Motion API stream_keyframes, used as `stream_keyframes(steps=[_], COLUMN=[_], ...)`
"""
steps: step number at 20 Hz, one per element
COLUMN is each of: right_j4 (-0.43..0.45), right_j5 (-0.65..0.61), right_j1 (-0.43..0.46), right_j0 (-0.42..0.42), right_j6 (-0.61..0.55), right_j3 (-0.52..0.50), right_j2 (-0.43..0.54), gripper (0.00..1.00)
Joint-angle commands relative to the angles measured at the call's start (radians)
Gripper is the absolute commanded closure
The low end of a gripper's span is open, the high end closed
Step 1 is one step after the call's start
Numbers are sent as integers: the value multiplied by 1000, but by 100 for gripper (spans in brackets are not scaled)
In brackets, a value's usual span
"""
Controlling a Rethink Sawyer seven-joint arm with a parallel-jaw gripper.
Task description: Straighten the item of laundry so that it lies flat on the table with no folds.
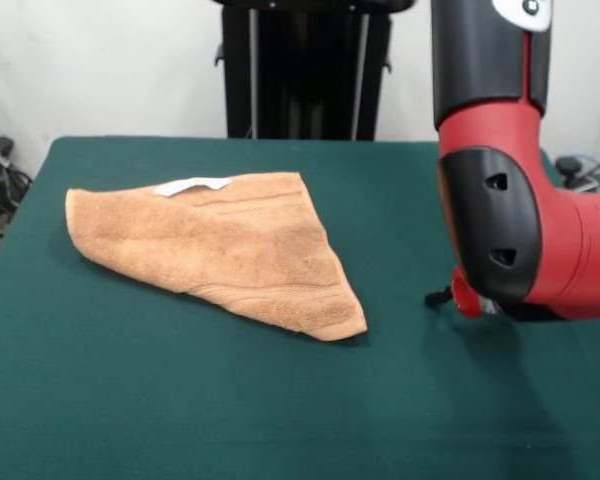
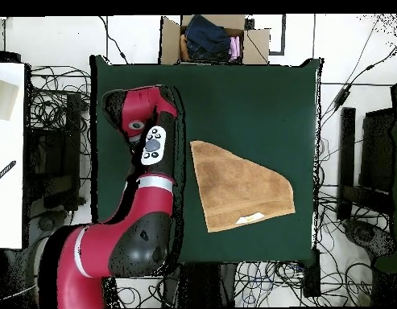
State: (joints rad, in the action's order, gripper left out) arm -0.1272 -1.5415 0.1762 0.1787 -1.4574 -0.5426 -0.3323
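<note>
The item of laundry point(image 1: 220, 250), an orange-tan towel, lies on the green table point(image 1: 130, 400) left of centre. It is folded over itself into a rough triangle, with one corner pointing toward the near right. A white label point(image 1: 192, 186) shows at its far edge. From overhead, the towel point(image 2: 237, 189) sits right of centre on the table point(image 2: 250, 96), with the label point(image 2: 251, 217) near its lower edge. The red and black arm point(image 1: 520, 220) stands over the table's right side, apart from the towel. Overhead, the arm point(image 2: 145, 145) covers the left strip. The gripper itself shows partly in the front view.
A cardboard box point(image 2: 213, 40) holding dark clothes stands past the table's top edge in the overhead view. Cables lie on the floor all round the table. A white surface point(image 2: 8, 153) is at the left. A black stand point(image 1: 305, 70) rises behind the table.
</note>
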Motion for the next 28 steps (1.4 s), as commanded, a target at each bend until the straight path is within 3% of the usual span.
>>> stream_keyframes(steps=[1,7,28], right_j4=[84,77,135], right_j5=[594,756,1123], right_j1=[-51,-100,-221], right_j0=[-47,-49,-66], right_j6=[-213,-234,-167], right_j3=[-145,-256,-493], right_j2=[79,113,176], gripper=[0,0,0])
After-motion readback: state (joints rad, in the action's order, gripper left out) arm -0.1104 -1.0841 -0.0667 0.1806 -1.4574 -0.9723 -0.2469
